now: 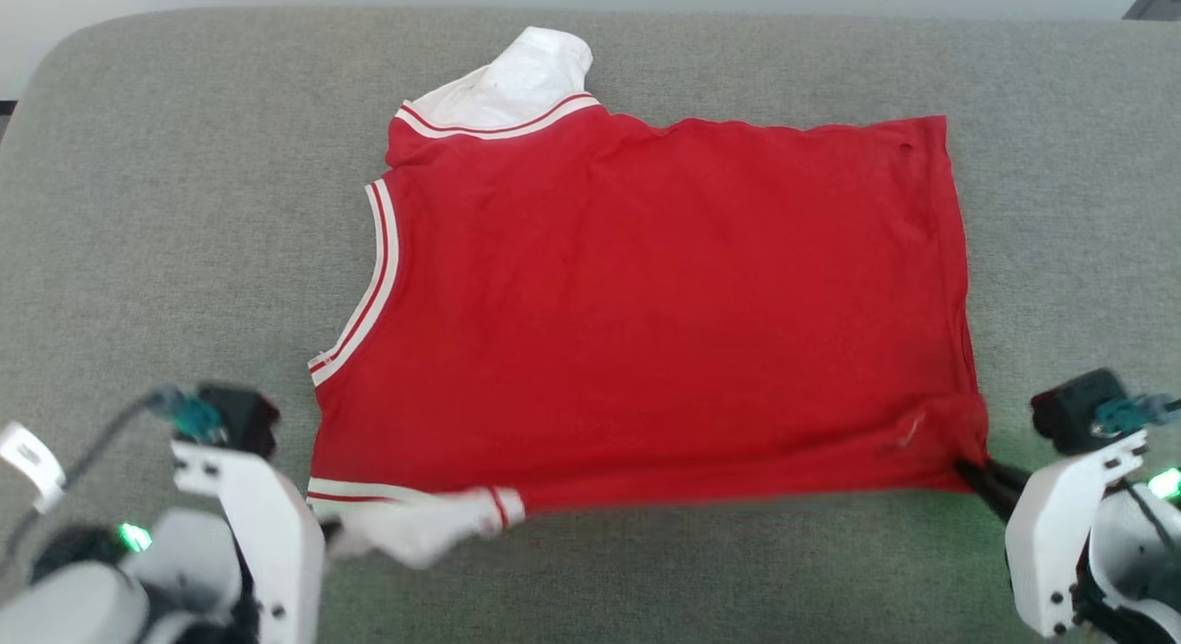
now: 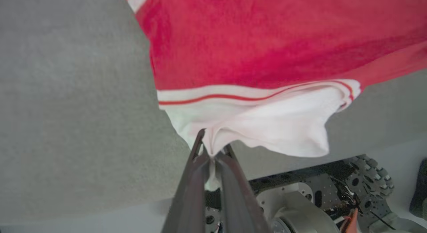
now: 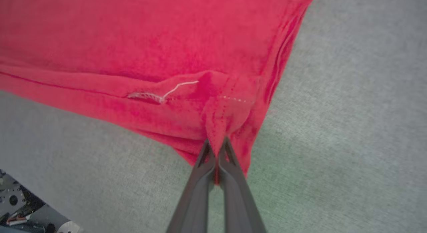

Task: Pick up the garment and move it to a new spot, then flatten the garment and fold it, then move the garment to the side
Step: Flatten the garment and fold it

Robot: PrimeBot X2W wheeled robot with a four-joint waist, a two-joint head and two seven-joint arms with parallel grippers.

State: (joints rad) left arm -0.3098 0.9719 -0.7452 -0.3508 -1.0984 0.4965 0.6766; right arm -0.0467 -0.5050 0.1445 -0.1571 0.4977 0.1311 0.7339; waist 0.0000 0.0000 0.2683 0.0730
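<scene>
soft, even, bright light; the only shadow is a thin one under the near edge of the garment (image 1: 646,284). a green glow tints the grey padded surface (image 1: 166,210) beside the right end effector (image 1: 964,466). the white sleeve (image 1: 424,529) is smeared with blur, and the left wrist view is soft throughout.

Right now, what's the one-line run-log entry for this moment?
garment: spread on grey padded surface | left gripper: shut on its white sleeve | right gripper: shut on its red hem corner
</scene>
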